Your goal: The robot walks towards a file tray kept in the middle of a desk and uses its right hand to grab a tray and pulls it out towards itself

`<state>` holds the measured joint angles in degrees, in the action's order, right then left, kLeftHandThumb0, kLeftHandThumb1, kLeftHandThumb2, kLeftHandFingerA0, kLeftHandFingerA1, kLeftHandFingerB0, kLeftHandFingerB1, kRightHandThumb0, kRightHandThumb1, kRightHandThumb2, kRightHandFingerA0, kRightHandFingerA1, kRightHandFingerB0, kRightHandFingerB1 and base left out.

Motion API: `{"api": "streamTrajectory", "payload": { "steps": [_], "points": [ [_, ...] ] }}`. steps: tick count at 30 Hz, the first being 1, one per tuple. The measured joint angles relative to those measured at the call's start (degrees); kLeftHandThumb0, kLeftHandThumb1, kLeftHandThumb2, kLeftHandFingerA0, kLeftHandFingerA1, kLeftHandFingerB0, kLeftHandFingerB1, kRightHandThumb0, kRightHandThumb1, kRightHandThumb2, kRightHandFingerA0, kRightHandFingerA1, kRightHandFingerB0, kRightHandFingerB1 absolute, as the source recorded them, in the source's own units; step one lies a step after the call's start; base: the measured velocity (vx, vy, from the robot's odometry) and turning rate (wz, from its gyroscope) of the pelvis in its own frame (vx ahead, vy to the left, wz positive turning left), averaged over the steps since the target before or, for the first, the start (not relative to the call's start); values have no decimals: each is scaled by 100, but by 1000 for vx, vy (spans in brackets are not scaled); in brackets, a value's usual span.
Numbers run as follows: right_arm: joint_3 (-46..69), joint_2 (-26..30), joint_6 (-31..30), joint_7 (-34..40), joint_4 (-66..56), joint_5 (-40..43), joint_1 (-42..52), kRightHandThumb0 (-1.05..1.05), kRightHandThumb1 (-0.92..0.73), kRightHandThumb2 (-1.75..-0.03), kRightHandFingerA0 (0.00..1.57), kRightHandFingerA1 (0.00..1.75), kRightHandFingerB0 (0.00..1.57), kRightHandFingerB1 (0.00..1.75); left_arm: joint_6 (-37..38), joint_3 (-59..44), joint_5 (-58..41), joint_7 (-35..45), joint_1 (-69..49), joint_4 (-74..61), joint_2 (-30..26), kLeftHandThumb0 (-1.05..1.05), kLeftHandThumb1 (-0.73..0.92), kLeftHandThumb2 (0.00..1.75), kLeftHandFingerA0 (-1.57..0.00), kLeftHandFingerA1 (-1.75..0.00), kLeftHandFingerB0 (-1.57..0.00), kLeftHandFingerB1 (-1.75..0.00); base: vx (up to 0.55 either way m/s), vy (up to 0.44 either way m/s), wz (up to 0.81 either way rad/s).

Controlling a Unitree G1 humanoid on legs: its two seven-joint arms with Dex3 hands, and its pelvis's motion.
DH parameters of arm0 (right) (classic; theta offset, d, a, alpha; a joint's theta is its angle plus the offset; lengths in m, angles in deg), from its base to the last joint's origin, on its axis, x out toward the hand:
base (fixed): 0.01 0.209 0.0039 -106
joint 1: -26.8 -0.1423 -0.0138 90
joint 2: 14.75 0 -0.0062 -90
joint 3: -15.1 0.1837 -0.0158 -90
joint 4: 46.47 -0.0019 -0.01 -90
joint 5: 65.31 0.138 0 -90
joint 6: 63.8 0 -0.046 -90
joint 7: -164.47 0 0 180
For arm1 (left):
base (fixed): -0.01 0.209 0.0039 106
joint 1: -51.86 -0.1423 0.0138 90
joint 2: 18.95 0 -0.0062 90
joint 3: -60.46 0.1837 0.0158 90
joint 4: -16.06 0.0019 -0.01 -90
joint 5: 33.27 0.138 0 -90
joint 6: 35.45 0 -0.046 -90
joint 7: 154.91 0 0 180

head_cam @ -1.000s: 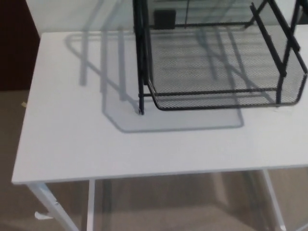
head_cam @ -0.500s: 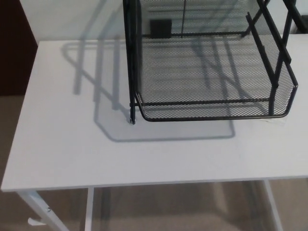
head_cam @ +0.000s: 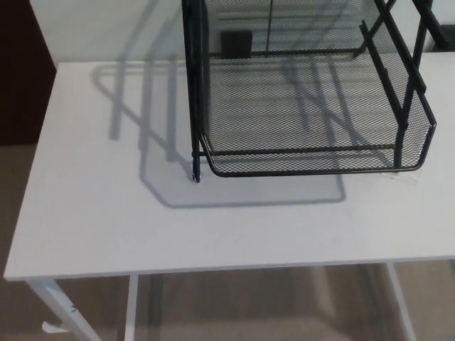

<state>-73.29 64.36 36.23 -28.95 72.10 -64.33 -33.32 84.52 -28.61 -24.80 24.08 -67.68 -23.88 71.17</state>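
Observation:
A black wire-mesh file tray rack (head_cam: 196, 85) stands on the white desk (head_cam: 106, 213), toward its back and right of middle. Its lowest tray (head_cam: 313, 160) reaches out toward me, its curved front rim just above the desktop. Upper tiers are cut off by the top of the head view. Neither of my hands shows anywhere in the picture.
The rack casts a grey shadow (head_cam: 142, 121) on the desk to its left. A dark wall outlet (head_cam: 236, 42) shows behind the mesh. The desk's white legs (head_cam: 53, 302) stand on beige carpet (head_cam: 249, 305). A dark panel (head_cam: 21, 71) borders the left edge.
The whole picture shifted between the earliest frame and now as the camera moved slightly rightward; the rack looks about the same size. Since half a second ago the view has barely changed.

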Motion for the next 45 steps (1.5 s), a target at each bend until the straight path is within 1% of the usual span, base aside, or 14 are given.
{"api": "streamTrajectory", "payload": {
  "steps": [2,5,19,23,24,25,28,37,38,39,42,43,44,45],
  "points": [
    [7,-89,-3,0,-330,33,130,-37,-51,-54,75,51,62,47,0,-5,-6,23,-13,-82,-17,-28,52,56,-56,-42,-49,-39,0,0,0],
    [-7,-184,-31,4,-973,68,316,-32,-54,-55,57,48,53,47,-1,-16,-19,56,7,-213,-17,-27,52,55,-56,-42,-49,-39,0,0,0],
    [160,-452,277,17,-3820,254,1493,-50,-57,-57,62,45,57,39,-25,-151,-75,236,0,-1215,-60,-32,53,56,-54,-40,-46,-37,0,0,0],
    [303,-541,371,84,-4631,242,1474,-50,-55,-56,50,44,47,37,-44,-175,-74,272,-2,-1393,-63,-28,53,56,-54,-41,-44,-37,0,0,0],
    [333,-551,378,98,-4812,234,1440,-60,-44,-80,35,57,26,47,-49,-177,-74,282,-6,-1416,-63,-30,53,56,-51,-41,-44,-37,0,0,0],
    [360,-553,378,110,-4995,213,1379,-60,-44,-80,35,57,26,47,-54,-178,-74,290,-9,-1435,-64,-30,53,56,-51,-41,-44,-37,0,0,0],
    [429,-524,373,156,-5550,114,1059,-67,-44,-79,0,51,7,54,-72,-182,-74,319,-25,-1531,-69,-30,54,57,-50,-40,-43,-36,0,0,0],
    [346,-311,216,177,-6398,-569,-476,-72,-45,-82,0,33,7,50,-117,-209,-76,426,-70,-1731,-167,-32,53,56,-50,-40,-42,-36,0,0,0],
    [312,-298,183,177,-6397,-660,-650,-75,-53,-57,0,34,5,47,-124,-210,-76,434,-73,-1747,-169,-32,54,56,-49,-40,-41,-36,0,0,0],
    [282,-286,155,177,-6395,-736,-793,-74,-44,-84,0,27,4,45,-129,-210,-76,439,-74,-1757,-172,-32,53,56,-49,-40,-41,-36,0,0,0],
    [140,-252,40,177,-6347,-1011,-1334,-72,-42,-85,0,27,3,41,-131,-211,-75,452,-74,-1779,-174,-33,54,56,-49,-40,-42,-36,0,0,0],
    [108,-246,13,177,-6329,-1073,-1451,-85,-39,-74,0,26,4,40,-131,-211,-75,456,-75,-1782,-174,-32,54,57,-50,-40,-42,-36,0,0,0],
    [70,-241,-21,178,-6297,-1153,-1597,-65,-36,-84,0,28,3,43,-131,-211,-75,462,-74,-1782,-175,-32,53,56,-51,-40,-42,-36,0,0,0],
    [26,-237,-63,178,-6259,-1245,-1753,-65,-36,-84,0,28,3,43,-131,-210,-75,469,-73,-1783,-175,-32,53,56,-51,-40,-42,-36,0,0,0]
  ]
}}
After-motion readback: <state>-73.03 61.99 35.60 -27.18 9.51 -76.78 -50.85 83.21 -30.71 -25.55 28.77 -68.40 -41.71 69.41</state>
